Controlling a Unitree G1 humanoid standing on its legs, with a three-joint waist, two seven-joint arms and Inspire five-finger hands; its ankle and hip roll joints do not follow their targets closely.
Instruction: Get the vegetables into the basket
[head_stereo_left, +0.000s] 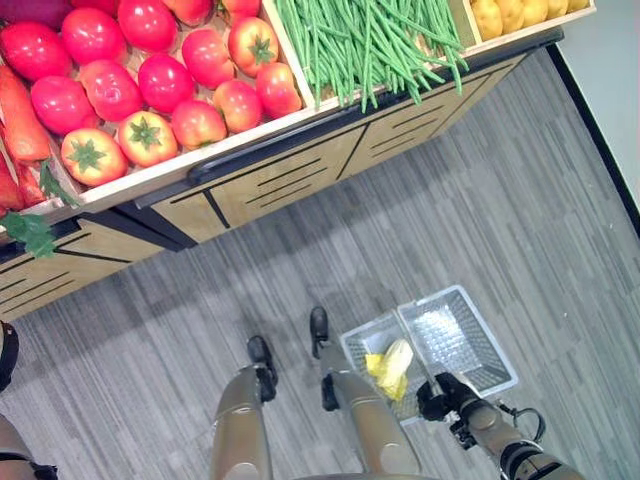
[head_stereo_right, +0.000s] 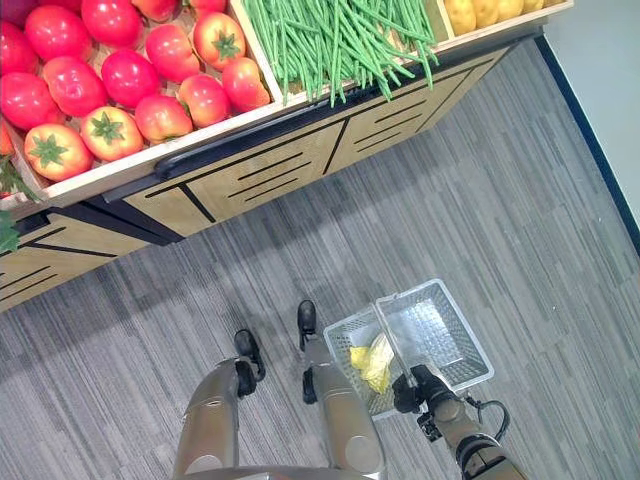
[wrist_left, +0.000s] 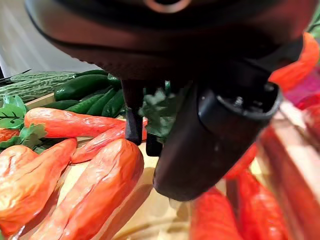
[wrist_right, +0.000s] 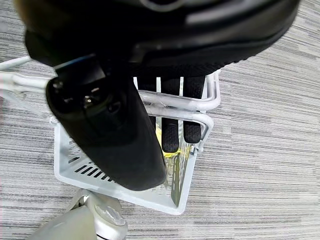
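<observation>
Carrots beneath left robot hand

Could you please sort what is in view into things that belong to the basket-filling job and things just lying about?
Belongs to the job:
- basket, handle held by the right hand
- yellow vegetable already inside it
- carrots under the left hand
- tomatoes, green beans, cucumbers on the stand

Just lying about:
- wooden display stand
- carpeted floor
</observation>
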